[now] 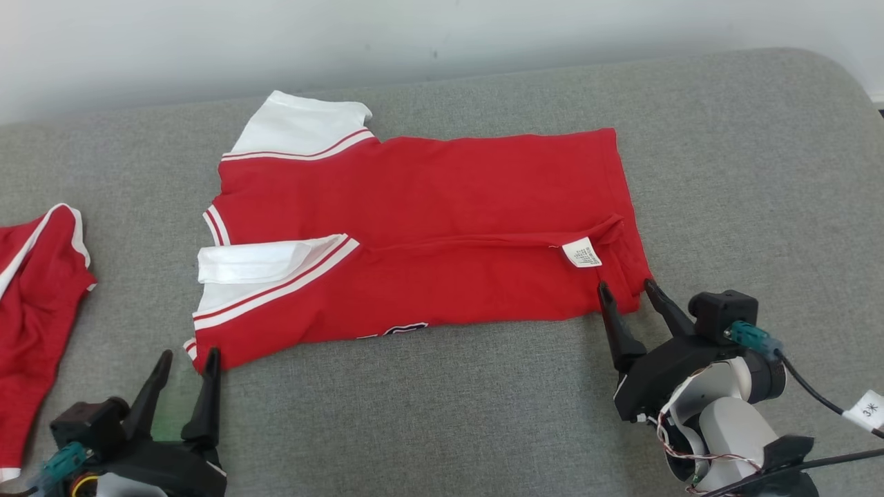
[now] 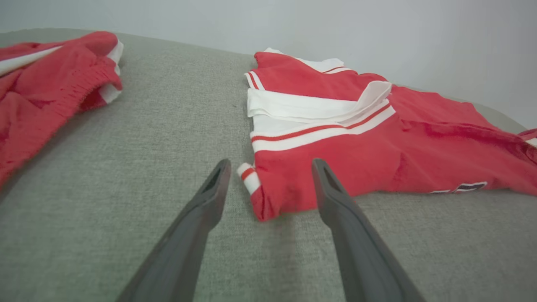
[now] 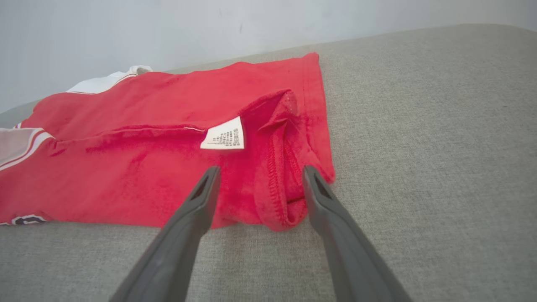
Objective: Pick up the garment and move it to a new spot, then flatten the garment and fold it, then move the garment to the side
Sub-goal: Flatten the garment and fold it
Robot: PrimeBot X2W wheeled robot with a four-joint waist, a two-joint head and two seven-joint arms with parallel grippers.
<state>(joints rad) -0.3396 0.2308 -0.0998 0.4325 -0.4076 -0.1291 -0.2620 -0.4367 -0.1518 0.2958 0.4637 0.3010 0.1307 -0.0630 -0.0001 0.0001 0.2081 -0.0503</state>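
The folded red garment [image 1: 428,228] is lying flat with the grey cushion [image 1: 442,414] beneath it, while the left gripper [image 1: 189,353] and right gripper [image 1: 627,285] are sitting spread wide, empty, at its near corners.

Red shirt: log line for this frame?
state: red shirt folded lengthwise on grey cushion | left gripper: open, at sleeve-end corner | right gripper: open, at hem corner | held: nothing

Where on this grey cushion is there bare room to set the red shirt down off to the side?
Widest bare patch: the grey cushion right of the red shirt, beyond the right gripper. A bare strip runs along the near edge between the grippers. The left is crowded: another red garment lies past the left gripper.
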